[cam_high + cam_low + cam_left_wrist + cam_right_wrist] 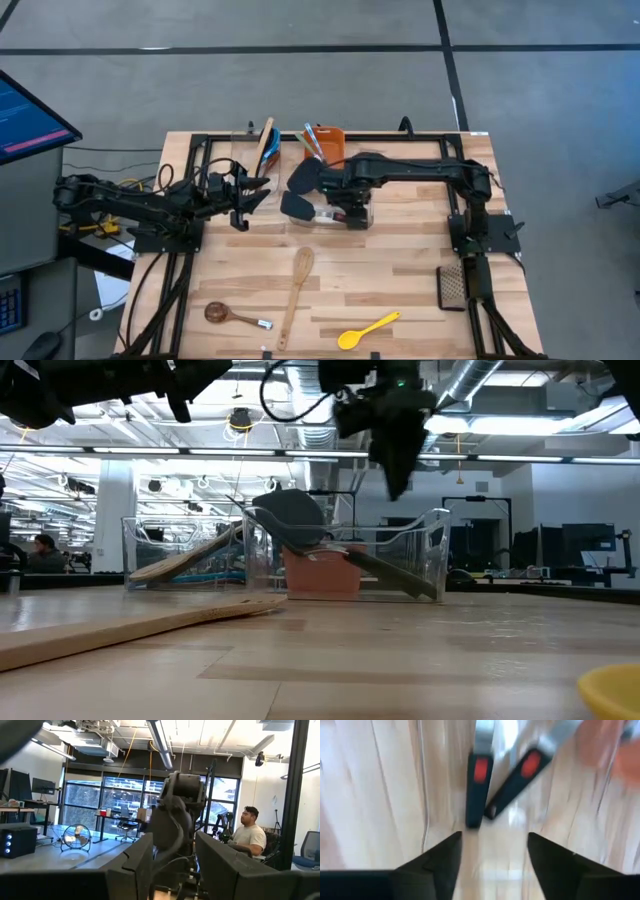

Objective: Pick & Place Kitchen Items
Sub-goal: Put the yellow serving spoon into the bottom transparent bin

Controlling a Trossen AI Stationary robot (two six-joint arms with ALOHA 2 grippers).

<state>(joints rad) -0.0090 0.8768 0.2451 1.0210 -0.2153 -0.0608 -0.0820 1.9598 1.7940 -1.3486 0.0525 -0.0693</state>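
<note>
Your left gripper (243,190) hangs near the table's rear-left, fingers parted, grasping nothing. Along the front edge wait the brown round spoon (228,316), the long wooden spoon (294,291) and the yellow spoon (368,329): light, stiff and probably smooth, so take each mid-handle. Your right gripper (493,852) stands spread and empty above the clear tub (404,560) at rear centre, where two black turners (479,787) lie, red-marked handles side by side; their flat handles should pinch well across the width.
</note>
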